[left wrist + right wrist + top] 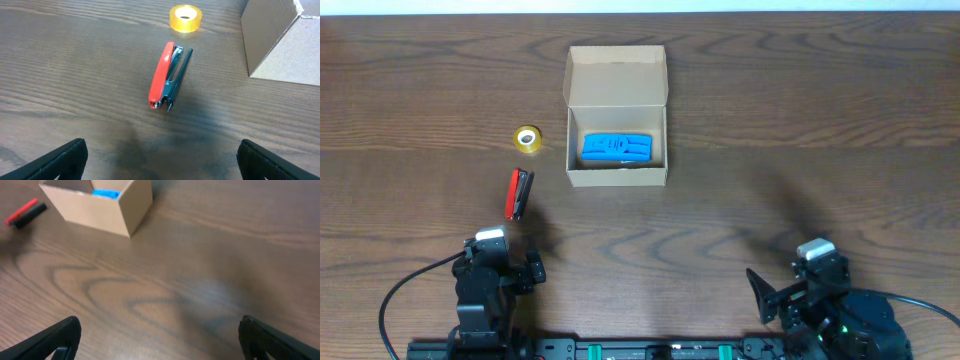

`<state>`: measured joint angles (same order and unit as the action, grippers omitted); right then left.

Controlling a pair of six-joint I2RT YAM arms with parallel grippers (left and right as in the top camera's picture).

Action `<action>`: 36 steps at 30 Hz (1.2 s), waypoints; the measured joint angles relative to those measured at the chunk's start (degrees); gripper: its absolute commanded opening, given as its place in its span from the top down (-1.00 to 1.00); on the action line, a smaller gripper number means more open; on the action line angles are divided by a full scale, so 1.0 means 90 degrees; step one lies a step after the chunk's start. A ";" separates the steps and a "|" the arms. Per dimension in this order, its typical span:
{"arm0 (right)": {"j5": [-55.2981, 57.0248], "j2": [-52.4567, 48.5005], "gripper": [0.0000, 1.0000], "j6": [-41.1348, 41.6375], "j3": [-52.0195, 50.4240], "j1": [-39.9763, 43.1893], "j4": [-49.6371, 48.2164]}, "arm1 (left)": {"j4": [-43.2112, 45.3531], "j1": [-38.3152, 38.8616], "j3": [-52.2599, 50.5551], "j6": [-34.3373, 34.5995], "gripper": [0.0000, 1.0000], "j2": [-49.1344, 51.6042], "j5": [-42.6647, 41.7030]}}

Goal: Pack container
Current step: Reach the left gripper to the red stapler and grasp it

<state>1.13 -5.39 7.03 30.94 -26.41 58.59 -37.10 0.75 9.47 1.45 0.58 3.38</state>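
left gripper (pixel 162 161): jaws released and spread wide. I see only bare table (pixel 800 120) between the fingers.
right gripper (pixel 161 342): also released and wide apart, gripping nothing.
container (pixel 616 178): cardboard box standing open, with its lid flap (pixel 616 76) up at the far side. It's ahead and to the right of my left jaws, and ahead and to the left of my right jaws, well apart from both.
blue plastic piece (pixel 616 148): lies flat inside the container. From the right wrist I only catch its edge over the rim.
stapler (pixel 167 75): red top and dark metal base, on the table straight ahead of the left jaws, not touching them. Its long axis points roughly away from the jaws. It's far ahead-left of the right jaws, left of the box.
tape roll (pixel 185 18): yellow, lying flat just beyond the stapler's far end, near it but apart, left of the box.
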 measured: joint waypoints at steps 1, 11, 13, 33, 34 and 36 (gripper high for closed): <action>-0.0002 0.0000 -0.98 0.0000 0.0000 0.0000 0.0092 | 0.0000 0.0000 0.0000 0.0000 -0.91 0.0000 0.0000; 0.0000 0.0000 -0.99 0.0000 -0.0007 0.0000 0.0238 | -0.0039 0.0000 0.0066 0.0000 -0.91 0.0228 0.0000; 0.0000 0.0000 -0.99 0.0000 -0.0007 0.0000 0.0238 | -0.0049 0.0000 0.0260 0.0000 -0.91 0.0544 -0.0002; 0.0002 0.0005 -0.99 0.0000 -0.0041 0.0000 0.0248 | -0.0469 0.0000 0.4265 0.0002 -0.91 0.6545 -0.0236; 0.0002 0.0005 -0.98 0.0000 -0.0041 0.0000 0.0245 | -0.0466 0.0000 0.4337 0.0002 -0.91 0.6744 -0.0240; 0.0002 0.0005 -0.98 0.0000 -0.0041 0.0000 0.0245 | -0.0452 0.0000 0.4481 0.0000 -0.91 0.7213 -0.0248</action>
<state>1.15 -5.34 7.03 30.57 -26.41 60.80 -41.17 0.75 49.80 1.45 65.49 1.15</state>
